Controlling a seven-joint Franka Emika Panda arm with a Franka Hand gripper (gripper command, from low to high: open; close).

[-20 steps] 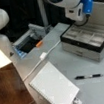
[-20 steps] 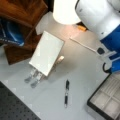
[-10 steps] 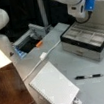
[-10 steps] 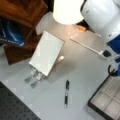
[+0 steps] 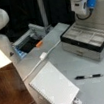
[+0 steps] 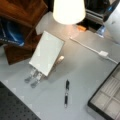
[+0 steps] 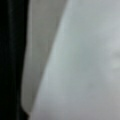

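My gripper's fingers show in no view. Only the arm's white and blue upper part (image 5: 81,0) is visible, high at a front view's top right above the open compartment box (image 5: 86,38). Its white shell (image 6: 115,25) fills a front view's right edge. The wrist view gives just a pale grey surface (image 7: 82,65) beside a dark band. A black pen (image 5: 88,76) lies on the grey table in front of the box, and appears in both front views (image 6: 66,93). A white spiral notebook (image 5: 54,88) rests at the table's near edge, propped at a tilt (image 6: 46,52).
A white cable with an adapter (image 5: 43,56) runs across the table (image 6: 103,53). An orange item (image 5: 39,44) lies by a dark bin (image 5: 28,45). A lamp shade (image 6: 68,10) hangs over the table. A wooden shelf (image 6: 22,15) and a wooden cabinet (image 5: 12,92) stand alongside.
The arm has drawn back toward the box side, showing less of itself in both front views. The pen, notebook and box have not moved.
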